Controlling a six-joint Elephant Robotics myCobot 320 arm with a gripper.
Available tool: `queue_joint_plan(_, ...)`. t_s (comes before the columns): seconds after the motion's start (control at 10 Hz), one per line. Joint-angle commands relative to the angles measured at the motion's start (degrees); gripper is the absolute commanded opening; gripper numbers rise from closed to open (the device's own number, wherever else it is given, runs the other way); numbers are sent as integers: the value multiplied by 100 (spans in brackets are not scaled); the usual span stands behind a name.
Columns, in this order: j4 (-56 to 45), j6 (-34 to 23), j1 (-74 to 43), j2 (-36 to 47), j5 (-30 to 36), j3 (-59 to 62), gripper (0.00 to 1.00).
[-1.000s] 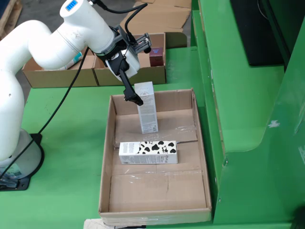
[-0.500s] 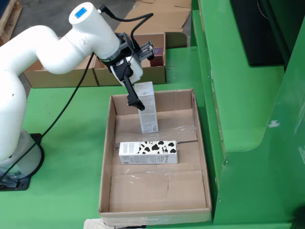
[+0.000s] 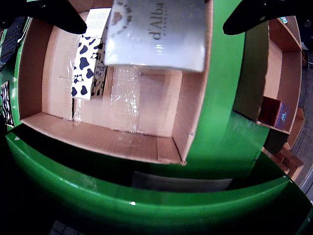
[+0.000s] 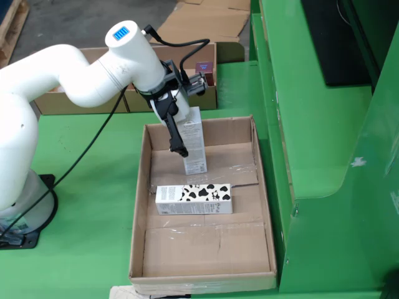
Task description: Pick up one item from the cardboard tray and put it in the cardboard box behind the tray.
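Note:
A tall grey-white d'Alba box [image 4: 194, 140] stands on end near the back of the cardboard tray [image 4: 140, 205]. In the wrist view the d'Alba box [image 3: 156, 34] fills the top centre. My gripper [image 4: 193, 146] reaches down over it, one black finger [image 4: 177, 134] along its left side and the other hidden behind it. In the wrist view my gripper [image 3: 155, 30] straddles the box, and a narrow gap shows between each black fingertip [image 3: 73, 22] and the box. A cow-print box [image 4: 193, 199] lies flat in front of it, and also shows in the wrist view [image 3: 88, 68].
The cardboard box [image 4: 202, 99] stands behind the tray with a dark red item [image 4: 203, 67] inside; it also shows in the wrist view [image 3: 288, 73]. A green machine frame [image 4: 312, 124] rises right of the tray. The arm's black cable [image 4: 93, 143] hangs on the left.

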Motion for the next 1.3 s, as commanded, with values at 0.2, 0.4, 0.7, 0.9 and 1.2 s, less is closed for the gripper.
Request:
queue_joint_plan(0.2, 64, 37, -23, 164, 14, 148, 100)
queue_joint_plan(0.4, 64, 37, -23, 164, 14, 148, 100)
queue_joint_plan(0.7, -173, 5, 14, -114, -37, 789, 100)
queue_joint_plan(0.9, -746, -31, 63, -670, -94, 1995, 100)
queue_joint_plan(1.2, -746, -31, 63, -670, -94, 1995, 100)
